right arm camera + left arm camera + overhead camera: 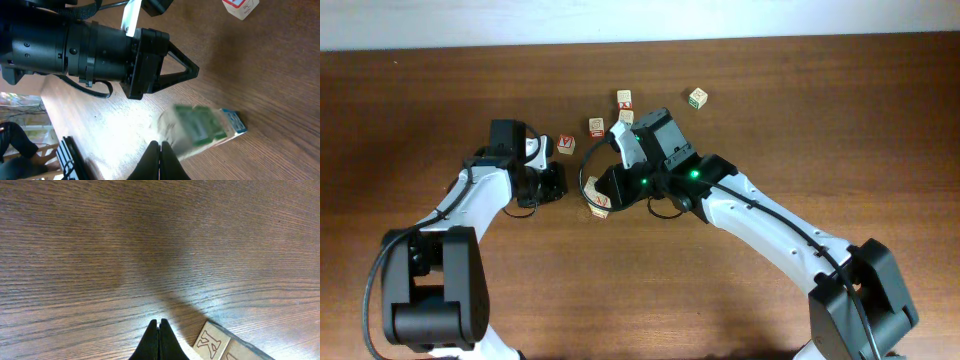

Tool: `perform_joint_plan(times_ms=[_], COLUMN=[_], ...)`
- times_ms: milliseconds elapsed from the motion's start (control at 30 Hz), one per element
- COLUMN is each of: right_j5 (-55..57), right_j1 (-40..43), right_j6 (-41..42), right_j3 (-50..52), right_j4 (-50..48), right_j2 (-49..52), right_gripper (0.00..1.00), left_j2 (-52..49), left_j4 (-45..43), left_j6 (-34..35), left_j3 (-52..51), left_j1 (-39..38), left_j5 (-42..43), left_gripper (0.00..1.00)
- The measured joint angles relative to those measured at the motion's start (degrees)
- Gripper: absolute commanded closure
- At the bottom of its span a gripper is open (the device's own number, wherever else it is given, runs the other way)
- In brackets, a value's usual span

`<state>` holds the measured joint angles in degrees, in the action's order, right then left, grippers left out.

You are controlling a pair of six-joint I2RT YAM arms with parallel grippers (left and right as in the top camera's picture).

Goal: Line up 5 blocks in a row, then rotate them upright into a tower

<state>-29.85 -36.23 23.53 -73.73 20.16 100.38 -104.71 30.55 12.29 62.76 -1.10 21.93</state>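
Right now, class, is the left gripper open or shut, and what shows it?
Shut: the left gripper shows its two dark fingers pressed together in the wrist view, nothing between them.

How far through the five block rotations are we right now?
Done: unclear, since nothing here shows what has already turned. In hand: the right tool, shut and empty, has its tips at a blurred green-faced block, probably nudging it round. The left tool is shut, holding nothing. Left: likely the green-printed block and the three-block cluster, with neither tool at them.
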Motion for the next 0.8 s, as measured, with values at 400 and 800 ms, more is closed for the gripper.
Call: perform_joint_plan(times_ms=[400,800], right_j5=[-0.2,2.58], right_j1=[0.02,2.54], right_j6=[-0.26,-6.03], right_j3=[0.0,-0.63], right_j4=[0.02,10.21], right_j2=[0.02,-12.33], right_gripper=[0.96,0.96], left_j2=[0.0,1.09], left_j4=[-0.13,0.83], left_j6=[-0.02,-0.11], left_j3=[0.02,3.1], left_j1=[0.0,0.0], left_j5=[0.0,-2.84], left_gripper=[1.0,1.0])
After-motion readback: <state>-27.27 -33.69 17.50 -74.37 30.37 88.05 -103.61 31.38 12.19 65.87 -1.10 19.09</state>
